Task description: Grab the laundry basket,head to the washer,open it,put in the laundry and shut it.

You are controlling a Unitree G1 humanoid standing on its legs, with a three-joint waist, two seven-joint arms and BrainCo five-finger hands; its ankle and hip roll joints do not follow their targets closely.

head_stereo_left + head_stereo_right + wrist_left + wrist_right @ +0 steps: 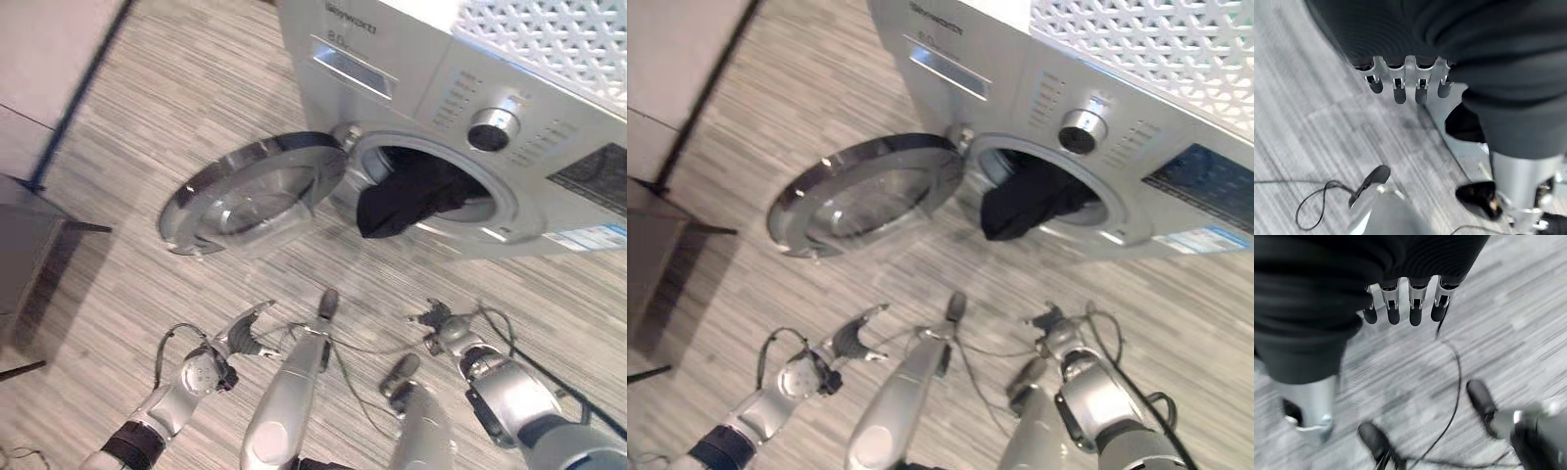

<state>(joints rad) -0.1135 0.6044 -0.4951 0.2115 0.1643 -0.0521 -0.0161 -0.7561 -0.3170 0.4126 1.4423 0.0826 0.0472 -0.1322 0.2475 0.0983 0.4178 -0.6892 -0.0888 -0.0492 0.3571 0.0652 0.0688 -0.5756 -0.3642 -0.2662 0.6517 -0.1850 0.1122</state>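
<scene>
Both hands, left hand (245,328) and right hand (436,321), hang low with relaxed, empty fingers before the washer (549,127); its door (255,191) stands open, dark laundry (407,196) draping over the rim.

The washer (460,108) is silver-grey, with a chrome dial (492,127) and a dark panel at its right; its open door (257,191) has a shiny chrome ring round clear glass; the laundry (416,196) hanging from the drum is black, perhaps very dark navy; the basket (549,39) on top is white lattice; the floor (147,127) is grey-beige, finely streaked.
</scene>
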